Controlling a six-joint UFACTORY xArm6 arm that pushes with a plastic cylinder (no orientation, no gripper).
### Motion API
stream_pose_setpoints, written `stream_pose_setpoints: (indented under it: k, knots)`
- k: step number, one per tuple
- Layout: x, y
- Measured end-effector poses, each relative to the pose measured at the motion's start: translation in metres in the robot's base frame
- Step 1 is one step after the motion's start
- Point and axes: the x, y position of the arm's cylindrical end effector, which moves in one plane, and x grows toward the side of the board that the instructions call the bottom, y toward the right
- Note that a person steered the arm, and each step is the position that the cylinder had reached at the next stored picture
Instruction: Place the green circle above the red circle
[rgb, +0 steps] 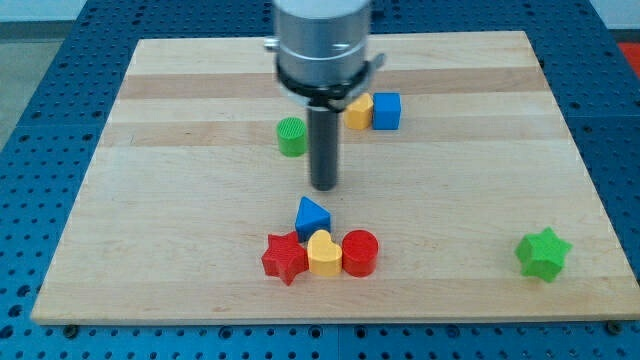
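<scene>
The green circle (291, 136) stands left of the board's middle, toward the view's top. The red circle (360, 252) stands near the view's bottom, at the right end of a row with a yellow heart (323, 253) and a red star (284, 258). A blue triangle (312, 216) sits just above that row. My tip (323, 186) is to the right of and below the green circle, apart from it, and a little above the blue triangle.
A yellow block (359, 112) and a blue cube (386, 110) sit together by the rod's upper part, just right of it. A green star (543, 253) lies at the view's lower right. The wooden board (180, 220) has blue pegboard around it.
</scene>
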Motion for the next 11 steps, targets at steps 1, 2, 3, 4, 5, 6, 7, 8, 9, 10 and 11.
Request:
stream_pose_setpoints:
  k: [1,2,3,4,5,6,7,8,9,10,11]
  knots:
    - [-0.013,-0.058]
    - [-0.053,-0.099]
    - [-0.085,-0.098]
    - [-0.091,-0.070]
    - [-0.090,-0.043]
    - [-0.080,-0.020]
    - [-0.062,0.002]
    - [-0.048,0.025]
    - [-0.031,0.045]
    - [-0.016,0.049]
    - [-0.001,0.055]
